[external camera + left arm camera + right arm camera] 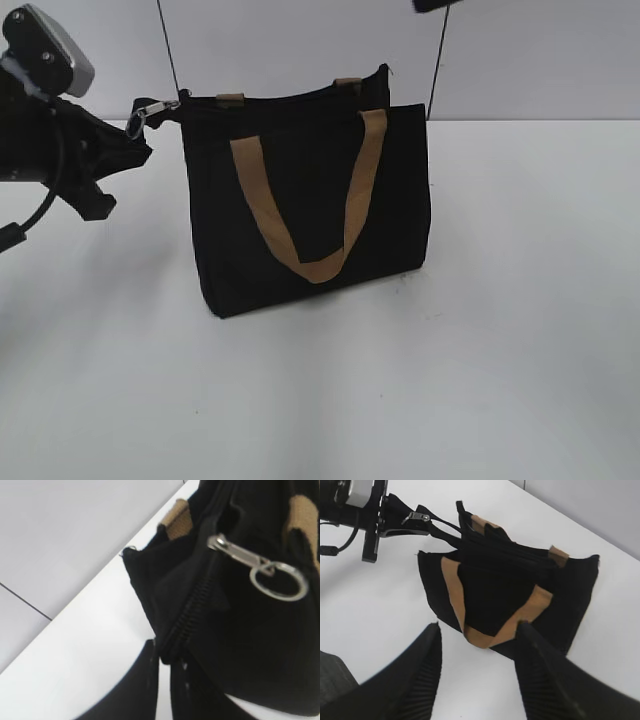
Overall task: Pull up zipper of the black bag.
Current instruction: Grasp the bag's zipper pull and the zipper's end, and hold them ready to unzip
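The black bag (300, 200) stands upright on the white table, one tan strap handle hanging down its front. The zipper (150, 112), a silver slider with a ring pull, sits at the bag's left end. My left gripper (135, 140) is there, just left of the slider. In the left wrist view its fingers (165, 655) pinch the end of the zip track (192, 612), with the slider (235, 550) just beyond. My right gripper (479, 630) is wide open and empty, high above the bag (495, 580). Only its edge (440, 5) shows in the exterior view.
The white table (420, 400) runs all round the bag. A grey wall stands close behind it. Two thin dark seams run down the wall behind the bag.
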`<state>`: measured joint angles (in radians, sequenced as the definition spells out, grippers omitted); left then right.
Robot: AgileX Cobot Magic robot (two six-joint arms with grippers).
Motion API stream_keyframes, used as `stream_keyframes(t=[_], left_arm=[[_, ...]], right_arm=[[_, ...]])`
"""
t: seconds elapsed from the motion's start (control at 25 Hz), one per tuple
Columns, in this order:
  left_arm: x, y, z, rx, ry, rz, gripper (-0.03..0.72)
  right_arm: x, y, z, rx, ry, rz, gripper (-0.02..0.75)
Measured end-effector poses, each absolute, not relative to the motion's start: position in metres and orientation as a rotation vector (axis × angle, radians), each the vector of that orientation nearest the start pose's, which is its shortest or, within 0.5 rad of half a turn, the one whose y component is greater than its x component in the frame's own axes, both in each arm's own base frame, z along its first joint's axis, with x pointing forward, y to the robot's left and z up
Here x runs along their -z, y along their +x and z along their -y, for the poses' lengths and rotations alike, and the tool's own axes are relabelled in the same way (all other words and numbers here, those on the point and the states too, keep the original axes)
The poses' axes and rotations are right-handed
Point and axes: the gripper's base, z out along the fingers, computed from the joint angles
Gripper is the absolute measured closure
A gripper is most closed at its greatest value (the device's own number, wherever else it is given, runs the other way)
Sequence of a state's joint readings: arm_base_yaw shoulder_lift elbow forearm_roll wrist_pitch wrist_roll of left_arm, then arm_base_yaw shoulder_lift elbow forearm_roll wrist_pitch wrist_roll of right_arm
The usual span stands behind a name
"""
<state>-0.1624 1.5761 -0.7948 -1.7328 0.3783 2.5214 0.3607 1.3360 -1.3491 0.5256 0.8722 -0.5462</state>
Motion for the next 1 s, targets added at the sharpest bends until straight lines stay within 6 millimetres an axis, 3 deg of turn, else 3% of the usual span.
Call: stream_keyframes(t=[0.32, 0.56, 0.8, 1.0], left_arm=[[-0.239, 0.287, 0.080, 0.012, 1.127, -1.746, 0.659], [-0.244, 0.284, 0.081, 0.017, 1.125, -1.722, 0.660], [-0.248, 0.282, 0.081, 0.026, 1.104, -1.719, 0.660], [-0.261, 0.277, 0.079, 0.064, 1.006, -1.734, 0.662]], right_arm=[[-0.363, 0.271, -0.188, -0.658, -0.866, -2.182, 0.367], [-0.362, 0.294, -0.225, -0.687, -0.929, -2.153, 0.367], [-0.351, 0.321, -0.244, -0.697, -0.966, -2.176, 0.367], [-0.347, 0.327, -0.247, -0.690, -0.986, -2.176, 0.367]])
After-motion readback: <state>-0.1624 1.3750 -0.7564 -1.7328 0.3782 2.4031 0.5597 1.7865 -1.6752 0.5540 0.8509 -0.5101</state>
